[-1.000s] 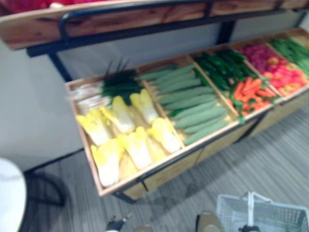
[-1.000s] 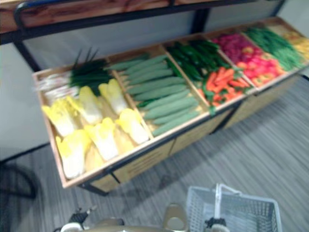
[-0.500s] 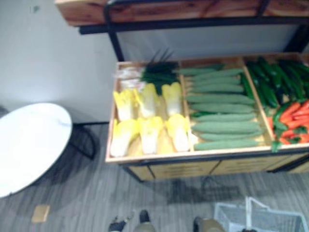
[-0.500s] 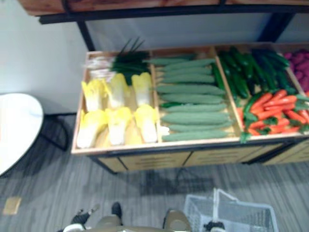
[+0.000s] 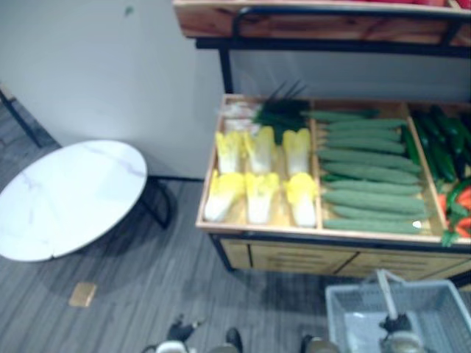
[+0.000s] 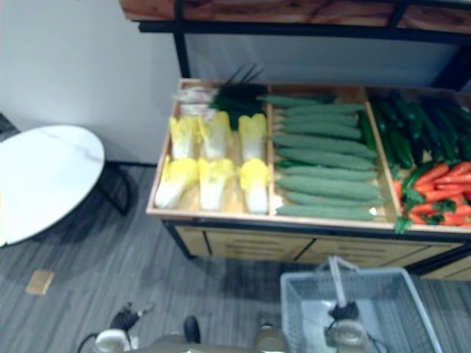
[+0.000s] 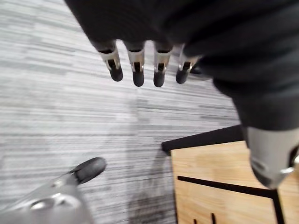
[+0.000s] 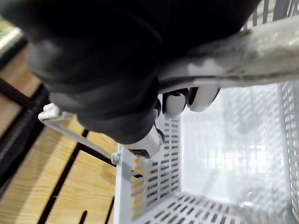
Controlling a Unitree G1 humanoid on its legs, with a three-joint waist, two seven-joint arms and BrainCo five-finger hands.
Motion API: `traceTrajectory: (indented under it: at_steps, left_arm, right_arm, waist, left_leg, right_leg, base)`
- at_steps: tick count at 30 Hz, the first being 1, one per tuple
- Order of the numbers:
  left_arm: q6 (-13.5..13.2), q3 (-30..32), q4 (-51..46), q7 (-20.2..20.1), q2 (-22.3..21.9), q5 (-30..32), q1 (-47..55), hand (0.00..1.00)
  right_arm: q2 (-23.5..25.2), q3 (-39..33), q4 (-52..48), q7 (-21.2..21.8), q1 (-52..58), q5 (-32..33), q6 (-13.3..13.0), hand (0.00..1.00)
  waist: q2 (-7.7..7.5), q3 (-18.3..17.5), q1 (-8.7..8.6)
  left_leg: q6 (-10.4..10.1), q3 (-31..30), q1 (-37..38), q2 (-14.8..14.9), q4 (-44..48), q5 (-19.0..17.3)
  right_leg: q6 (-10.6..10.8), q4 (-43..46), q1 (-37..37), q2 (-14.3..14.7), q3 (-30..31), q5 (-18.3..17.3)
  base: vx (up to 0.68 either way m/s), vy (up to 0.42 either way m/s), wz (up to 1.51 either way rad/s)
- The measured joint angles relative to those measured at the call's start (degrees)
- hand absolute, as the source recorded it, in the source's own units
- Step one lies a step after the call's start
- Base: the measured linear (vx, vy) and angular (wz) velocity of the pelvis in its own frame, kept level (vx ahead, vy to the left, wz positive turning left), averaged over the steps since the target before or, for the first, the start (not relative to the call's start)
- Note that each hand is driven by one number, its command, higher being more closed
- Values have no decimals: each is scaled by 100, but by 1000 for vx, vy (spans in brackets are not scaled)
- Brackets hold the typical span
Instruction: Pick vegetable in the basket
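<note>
Before the stand [image 6: 294, 248] | right hand [image 8: 180, 101] curled round basket handle [image 8: 261, 49] | left hand [image 7: 159, 70] straight-fingered, spread, over floor [image 7: 60, 116]

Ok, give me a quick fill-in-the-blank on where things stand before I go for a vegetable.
1. The right hand carries the basket, fingers curled round its ____.
2. Inside, that basket is ____.
3. The left hand hangs over the floor with straight fingers, holding ____.
4. On the stall, the compartment nearest the round white table holds cabbages with ____ leaf tips.
Missing words: handle; empty; nothing; yellow.
</note>
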Motion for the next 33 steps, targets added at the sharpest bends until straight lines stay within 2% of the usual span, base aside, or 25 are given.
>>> traceTrajectory:
  at_steps: [5,8,12,17,24,27,29,33]
  left_arm:
    - [-197,-203,-1493,212,48,13,-230,0]
    - [-342,-279,-2460,378,270,229,-398,0]
    - [-491,-269,-3407,608,470,233,-760,0]
    - [-490,-304,-3963,698,462,234,-880,0]
    - [-477,-690,-4040,753,424,323,-1427,0]
    - [-415,-879,-3828,903,413,703,-1709,0]
    - [-210,-952,-3514,928,381,964,-2034,0]
    - [-10,-982,-3264,1113,295,1324,-2396,0]
  right_arm:
    - [-90,-9,-263,-111,-1,-3,-162,100]
    - [-78,2,-413,-202,0,-82,-172,100]
    - [-96,13,-439,-234,17,-169,-179,100]
    - [-71,184,-611,-250,97,-190,-208,100]
    - [-85,245,-630,-250,170,-200,-222,100]
    - [-89,333,-629,-264,161,-200,-220,100]
    - [-89,376,-635,-308,153,-201,-219,100]
    - [-88,377,-642,-372,61,-200,-219,100]
  waist:
    - [111,-66,-12]
    - [177,-109,-151]
    - [221,-133,-229]
    - [291,-150,-300]
    - [420,-164,-314]
    - [428,-159,-432]
    - [449,-121,-472]
    - [478,15,-571]
  left_leg:
    - [36,-51,-8,12,0,25]
    - [38,-90,8,15,-1,34]
    - [35,-69,63,27,0,34]
    - [-10,60,169,73,-5,-1]
    - [-31,241,-66,152,-6,-13]
    - [-26,340,-203,156,-5,27]
    - [-22,377,-266,152,-4,30]
    - [-13,383,-417,150,-2,73]
  right_leg:
    - [-23,-79,20,38,-3,48]
    - [-19,-153,108,76,-49,110]
    - [-23,-160,146,106,-19,114]
    - [-62,-245,199,167,105,150]
    - [-117,-244,-122,219,316,216]
    - [-95,-207,-288,226,397,262]
    - [-96,-118,-425,225,460,262]
    - [-100,-23,-643,220,470,262]
  base:
    - [27,-7,1]
    - [78,-17,4]
    - [63,-12,-2]
    - [-1,-3,-14]
    - [-36,9,-14]
    - [20,14,-14]
    - [20,16,-10]
    - [3,3,-1]
